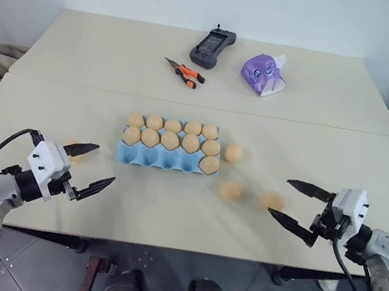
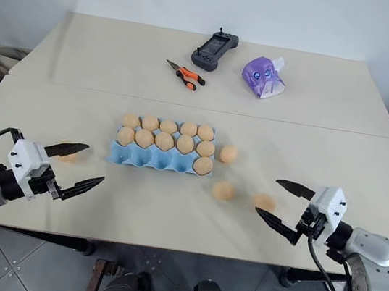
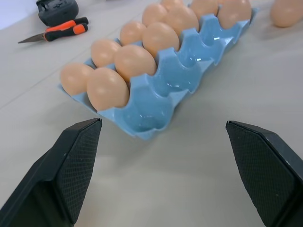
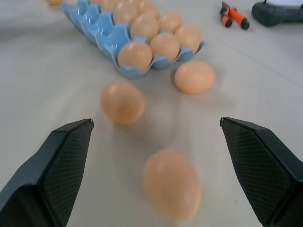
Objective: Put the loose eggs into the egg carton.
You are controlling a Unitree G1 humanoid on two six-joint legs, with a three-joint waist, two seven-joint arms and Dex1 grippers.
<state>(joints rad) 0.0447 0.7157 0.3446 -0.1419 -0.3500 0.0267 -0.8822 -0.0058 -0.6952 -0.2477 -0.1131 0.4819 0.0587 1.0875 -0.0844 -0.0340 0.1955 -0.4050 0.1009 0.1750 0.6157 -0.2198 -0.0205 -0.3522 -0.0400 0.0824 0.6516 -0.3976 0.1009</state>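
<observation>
You see both pincers spread wide and holding nothing. The left pincer (image 1: 89, 166) hangs above the surface (image 1: 54, 106), just off the left end of the egg carton (image 1: 150, 158), with one loose egg (image 1: 72, 148) lying beside its far finger. The right pincer (image 1: 294, 202) hangs above the surface on the right side, and its fingers touch nothing. Three more loose eggs lie there: one (image 1: 233, 153) just beside the right end of the carton, one (image 1: 231, 190) nearer to you, and one (image 1: 272, 201) close to the right pincer. The carton sits in the middle of the surface; its two far rows are full, and the near row holds one egg at the right end.
</observation>
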